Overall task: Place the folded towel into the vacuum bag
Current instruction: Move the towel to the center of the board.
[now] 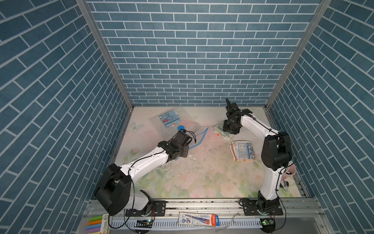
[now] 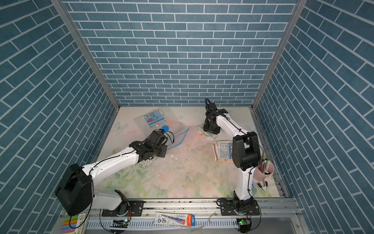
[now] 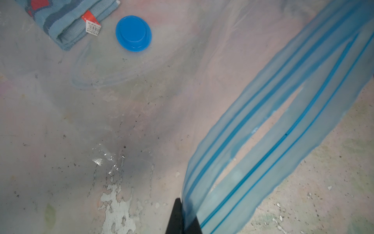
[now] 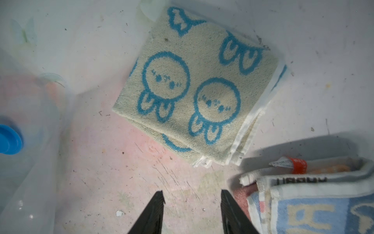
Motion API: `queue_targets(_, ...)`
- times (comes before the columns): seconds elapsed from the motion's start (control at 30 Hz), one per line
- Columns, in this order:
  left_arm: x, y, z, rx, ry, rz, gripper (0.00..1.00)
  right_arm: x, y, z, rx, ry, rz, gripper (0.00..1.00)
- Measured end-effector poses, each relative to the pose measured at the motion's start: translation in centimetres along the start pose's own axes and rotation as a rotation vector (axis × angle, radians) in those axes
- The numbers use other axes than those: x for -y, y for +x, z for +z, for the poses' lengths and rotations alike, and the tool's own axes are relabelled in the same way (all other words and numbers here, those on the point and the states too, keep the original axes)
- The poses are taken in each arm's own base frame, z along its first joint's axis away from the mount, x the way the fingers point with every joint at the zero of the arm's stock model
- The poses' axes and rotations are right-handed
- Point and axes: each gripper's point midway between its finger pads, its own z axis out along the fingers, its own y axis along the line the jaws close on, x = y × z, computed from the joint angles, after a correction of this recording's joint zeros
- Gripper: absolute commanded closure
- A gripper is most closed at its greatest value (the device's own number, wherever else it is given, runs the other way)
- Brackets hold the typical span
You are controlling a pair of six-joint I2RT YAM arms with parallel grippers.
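- The folded towel, cream with blue round-headed figures, is lying flat on the surface, outside the bag and toward the robot's right side. In both top views the right arm's wrist is partly covering it.
- The right pincer is hovering over bare surface just beside that towel. Its jaws are standing apart and are gripping nothing.
- A lettered towel, folded and striped in blue, white and pink, is resting just beside the folded towel, on the side nearer the robot's base.
- The vacuum bag is spreading hazily over the surface on the robot's left side, with its round blue valve cap facing up.
- The left pincer is clenching one end of the bag's zip strip, with its black fingers closing on the blue plastic.
- The two layers of the strip are parting along the middle, and the surface is showing through the gap.
- A blue towel with a red tag is lying near the valve cap and seems to be sitting under the bag's plastic, though the haze is making that hard to confirm.
- A pink cup of pens is standing by the right arm's base.
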Motion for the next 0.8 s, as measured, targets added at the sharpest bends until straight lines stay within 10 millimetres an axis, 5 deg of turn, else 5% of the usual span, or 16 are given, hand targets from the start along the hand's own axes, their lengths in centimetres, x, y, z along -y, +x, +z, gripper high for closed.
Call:
queue_targets(0.27,-0.1,0.1,0.2,-0.007,-0.006,-0.002,1.0,-0.7,-2.9,2.1,0.032,0.045,-0.007,0.35)
queue_targets(0.37,-0.1,0.1,0.2,-0.005,-0.009,-0.002,1.0,-1.0,-3.8,2.5,0.044,0.053,-0.013,0.1)
queue_targets(0.8,-0.2,0.1,0.2,-0.003,-0.014,-0.007,1.0,-1.1,-4.3,6.4,-0.002,0.092,-0.027,0.03)
